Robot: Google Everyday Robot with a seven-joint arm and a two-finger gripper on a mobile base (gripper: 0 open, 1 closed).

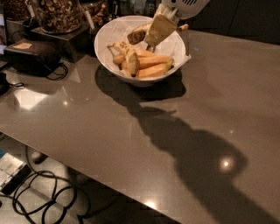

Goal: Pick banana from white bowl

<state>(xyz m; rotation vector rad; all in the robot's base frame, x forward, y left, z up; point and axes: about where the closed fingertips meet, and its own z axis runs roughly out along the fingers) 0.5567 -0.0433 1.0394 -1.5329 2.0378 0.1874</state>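
Observation:
The white bowl stands at the table's far side, lined with white paper. The brown-mottled banana is held up in my gripper, its dark end pointing left. My gripper hangs from above, over the bowl, and crosses in front of this banana's middle, hiding it. Smooth orange-yellow bananas lie in the bowl's near half. A paler speckled banana lies across them on the left.
A glass jar of nuts on a dark stand and a black device with a cord stand left of the bowl. The table's near edge runs diagonally. Cables lie on the floor below it.

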